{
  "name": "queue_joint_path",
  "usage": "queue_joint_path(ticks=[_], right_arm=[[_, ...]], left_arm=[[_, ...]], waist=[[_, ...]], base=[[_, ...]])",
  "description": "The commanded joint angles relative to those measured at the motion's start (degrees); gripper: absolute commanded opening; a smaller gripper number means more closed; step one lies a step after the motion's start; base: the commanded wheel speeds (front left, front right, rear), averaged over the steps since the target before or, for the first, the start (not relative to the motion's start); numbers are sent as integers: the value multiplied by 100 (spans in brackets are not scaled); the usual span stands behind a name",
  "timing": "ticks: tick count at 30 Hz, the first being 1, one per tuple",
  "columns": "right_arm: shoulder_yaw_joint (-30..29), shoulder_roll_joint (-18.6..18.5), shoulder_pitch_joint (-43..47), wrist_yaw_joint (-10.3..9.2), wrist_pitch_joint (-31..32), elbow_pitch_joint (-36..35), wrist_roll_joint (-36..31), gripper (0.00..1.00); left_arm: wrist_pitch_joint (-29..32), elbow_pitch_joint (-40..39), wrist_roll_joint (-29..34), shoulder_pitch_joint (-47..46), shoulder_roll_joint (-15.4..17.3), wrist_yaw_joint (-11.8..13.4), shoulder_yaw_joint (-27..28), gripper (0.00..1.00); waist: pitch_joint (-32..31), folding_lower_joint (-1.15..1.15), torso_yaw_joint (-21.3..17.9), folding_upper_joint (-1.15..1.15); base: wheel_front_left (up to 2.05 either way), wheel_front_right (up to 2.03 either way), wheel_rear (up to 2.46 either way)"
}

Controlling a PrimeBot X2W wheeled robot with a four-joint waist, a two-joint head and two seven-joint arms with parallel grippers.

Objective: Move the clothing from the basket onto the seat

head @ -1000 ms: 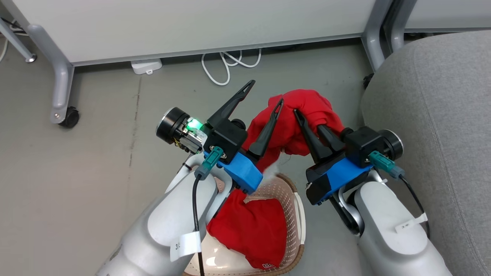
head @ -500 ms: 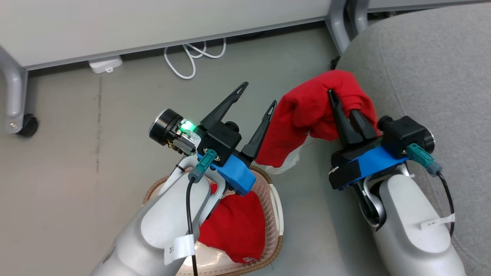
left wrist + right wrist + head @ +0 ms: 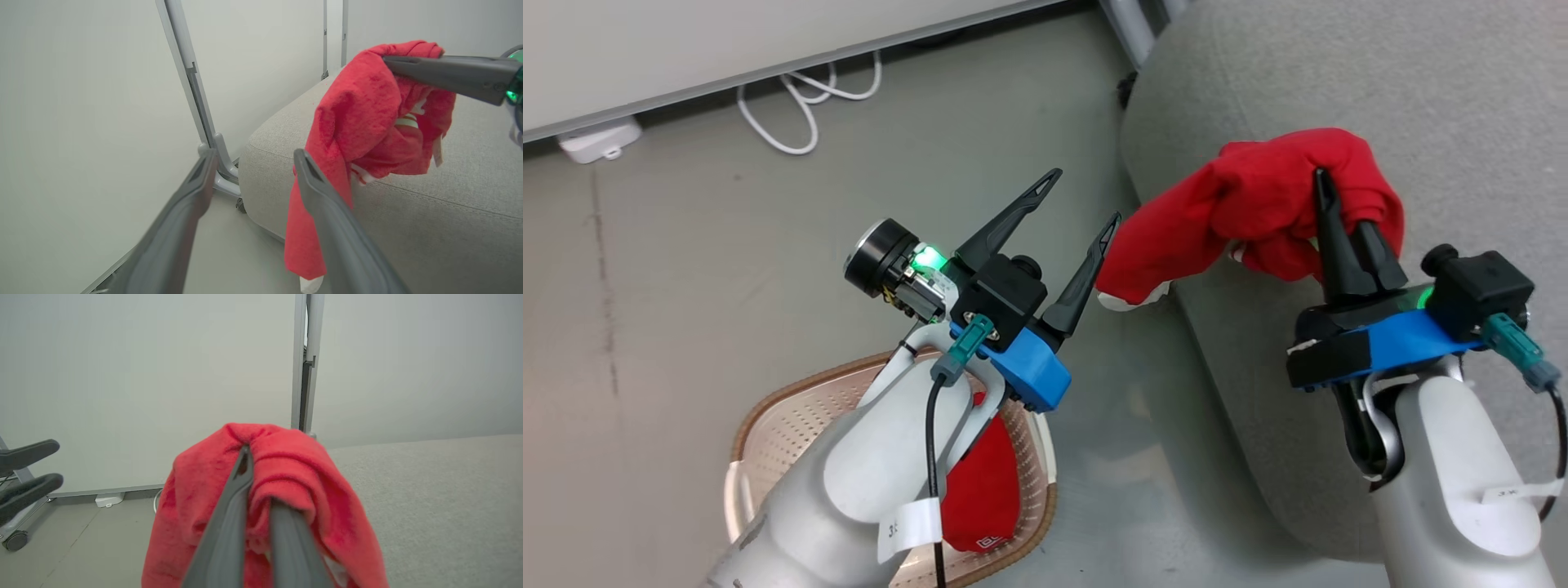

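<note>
Currently, a bright red soft fabric garment (image 3: 1258, 204) is clamped between the two long dark fingers of the right gripper (image 3: 1342, 204), which are pressed together on a bunched fold near its top. The cloth is draped over and ahead of those fingers, above the rounded edge of the large grey woven-fabric sofa seat (image 3: 1339, 65). Its lower tail, edged with white trim, hangs down to the left of the right gripper, past the seat's edge and over the grey floor (image 3: 727, 245). In the left wrist view a fold appears to lie at the seat's edge, but contact cannot be told for certain.

The left gripper (image 3: 1083, 196) is held with its fingers spread apart and nothing between them; the hanging tail is just beside its right-hand fingertip. Behind and below it, partly hidden under its pale forearm (image 3: 866, 482), a cream-white perforated plastic basket with a brown braided-look rim (image 3: 800, 412) stands on the floor, and a second red garment (image 3: 984, 498) lies inside it.

The task is judged to be partway through. One piece is out of the basket and over the seat, but it is not yet released. At least one more piece is left to be fetched, and how much more cloth is hidden under the forearm cannot be told.
</note>
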Motion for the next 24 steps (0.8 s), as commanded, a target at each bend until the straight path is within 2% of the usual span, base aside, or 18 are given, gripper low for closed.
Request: queue_joint_path(ticks=[1,14,24], right_arm=[[-44,2,55,1,-7,-57,23,0],[-758,1,546,1,-7,-348,162,0],[-1097,1,939,1,-7,-406,271,0]], left_arm=[[-18,6,29,-86,32,-8,-18,100],[107,-22,93,-196,32,-137,-345,100],[122,34,71,-118,-16,-190,-575,100]], waist=[[84,0,-160,0],[308,0,-805,0],[318,0,-1043,0]], base=[[0,0,0],[0,0,0],[0,0,0]])
